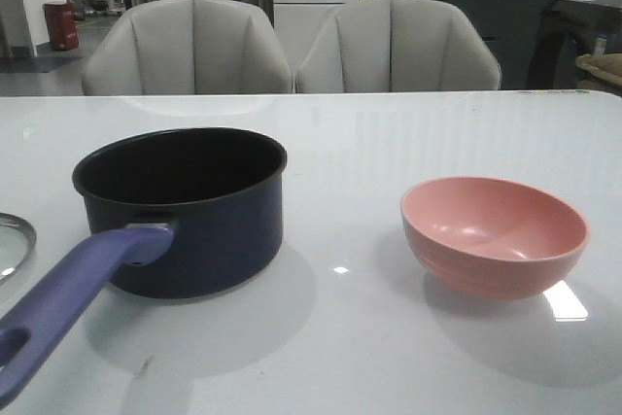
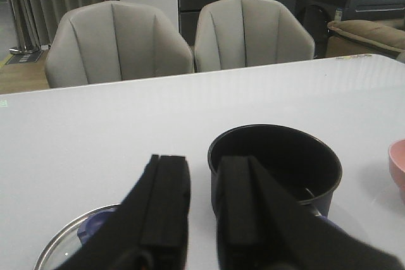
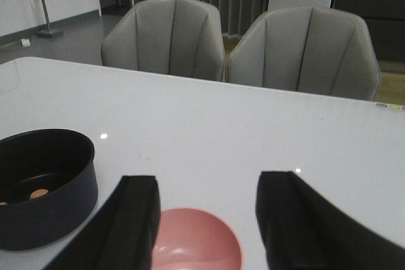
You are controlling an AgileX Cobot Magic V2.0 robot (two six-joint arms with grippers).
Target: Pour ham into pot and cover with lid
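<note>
The dark navy pot (image 1: 194, 230) stands left of centre, its purple-blue handle (image 1: 58, 298) pointing to the front left. In the right wrist view a few orange-pink ham chunks (image 3: 39, 193) lie on the bottom of the pot (image 3: 57, 213). The glass lid (image 1: 12, 240) lies flat at the table's far left edge, and the left wrist view shows it (image 2: 63, 245) with its blue knob. My left gripper (image 2: 204, 159) hangs above the lid and the pot (image 2: 278, 156), its jaws a narrow gap apart and empty. My right gripper (image 3: 209, 184) is partly open above the pink bowl (image 3: 202, 245). Neither gripper shows in the front view.
The pink bowl (image 1: 494, 240) stands on the right, and its inside looks empty. Two grey chairs (image 1: 190, 46) stand behind the table's (image 1: 340, 337) far edge.
</note>
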